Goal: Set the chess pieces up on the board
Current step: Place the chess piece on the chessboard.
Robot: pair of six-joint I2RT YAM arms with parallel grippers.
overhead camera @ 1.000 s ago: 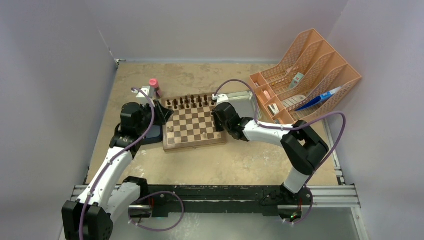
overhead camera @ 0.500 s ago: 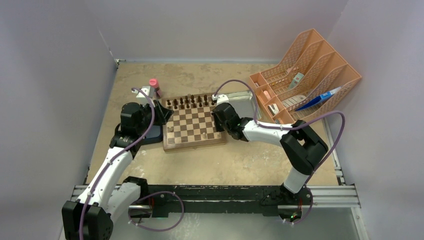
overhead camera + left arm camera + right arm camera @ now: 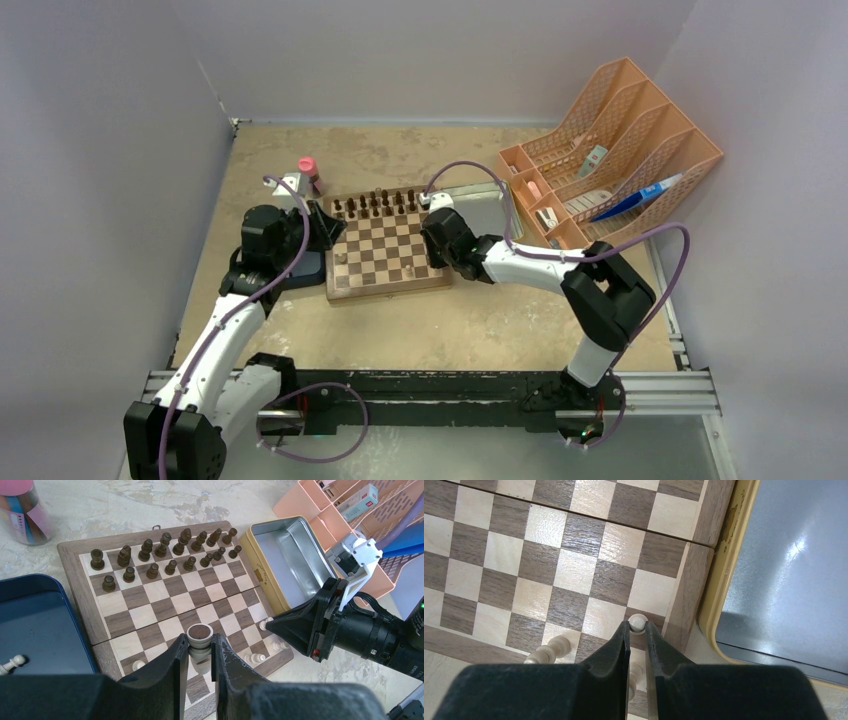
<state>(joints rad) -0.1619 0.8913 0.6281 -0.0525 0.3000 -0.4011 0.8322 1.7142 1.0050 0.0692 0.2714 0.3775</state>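
Board: square wooden chessboard point(image 3: 387, 248) mid-table, between the two arms.

Done:
- dark brown chess pieces point(image 3: 165, 555) fill the two far rows of the chessboard
- sixteen counted, all upright, so the dark side looks complete

Partly done:
- only a handful of pale tan chess pieces point(image 3: 257, 657) stand on the chessboard, clustered at its near right corner, plus one by the near left edge
- most squares in the two near rows are bare

Off the chessboard:
- stray pale piece point(image 3: 11, 663) lies on its side in the dark blue flat tray point(image 3: 40, 625), just left of the chessboard
- rectangular metal tin point(image 3: 295, 555) just right of the chessboard shows no pieces in the part visible

Left claw point(image 3: 199, 647): pinching a pale turned piece point(image 3: 200, 636), round brown face upward, over the near rows of the chessboard. Possibly base-up; the angle is too steep to be sure.

Right claw point(image 3: 637, 630): pressed together on the round head of a pale pawn point(image 3: 637, 623), second row from the near edge of the chessboard, rightmost column. Whether it is seated, cannot tell.

Judgement: a little over half done; most of the pale side is left
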